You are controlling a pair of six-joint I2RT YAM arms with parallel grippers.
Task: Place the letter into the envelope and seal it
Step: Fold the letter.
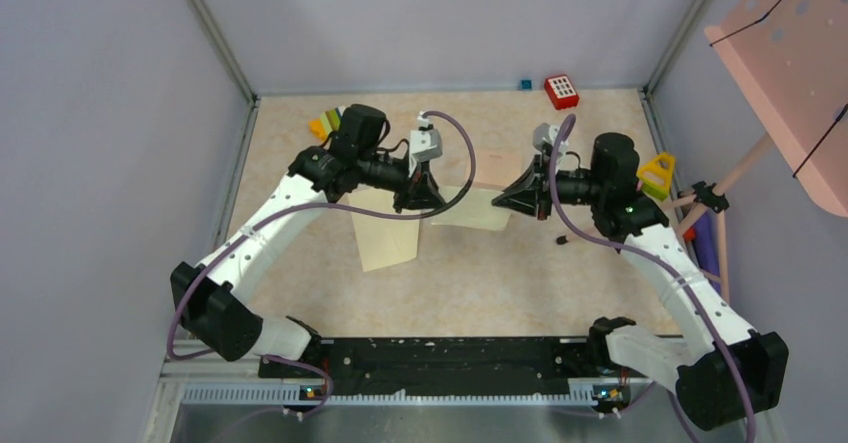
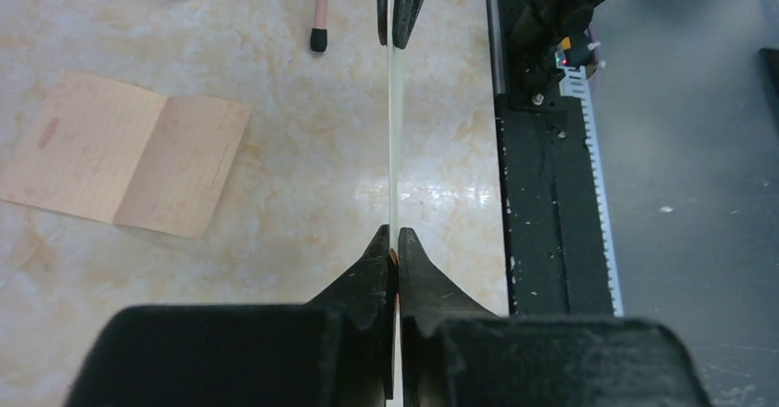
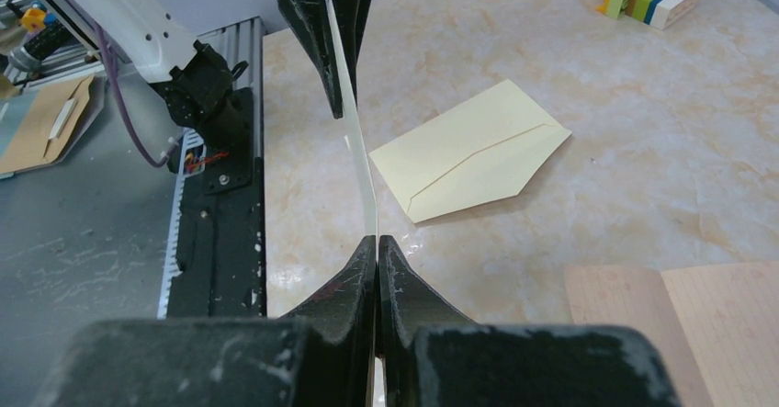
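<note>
A: How do the arms stand?

B: Both reach in from the near edge, elbows out, and meet over the middle of the table [image 1: 560, 293]. The left end effector [image 1: 420, 199] points right and the right end effector [image 1: 506, 201] points left, tips facing each other.

A: And the fingers?

B: Each pair is pressed together on one end of a pale sheet [image 1: 470, 211] stretched between them, clear of the table. In the left wrist view the left end effector [image 2: 393, 234] pinches it at the bottom of the frame. In the right wrist view the right end effector [image 3: 377, 240] does the same.

A: Is that sheet the letter?

B: I cannot tell. Both wrist cameras catch it edge-on, a thin strip [image 2: 392, 141], slightly bowed [image 3: 366, 191], so neither face shows.

A: Where is the envelope?

B: The envelope [image 3: 468, 154] lies flat on the table, left of centre, with its pointed flap open. From above, the envelope [image 1: 385, 241] sits just below the left wrist, which covers its far edge.

A: Anything else unclear?

B: A tan folded sheet [image 2: 119, 163] lies on the far side of the held sheet. The right wrist frame cuts it off at the bottom corner [image 3: 671, 324]. A small dark object [image 1: 563, 240] near the right arm is too small to identify.
</note>
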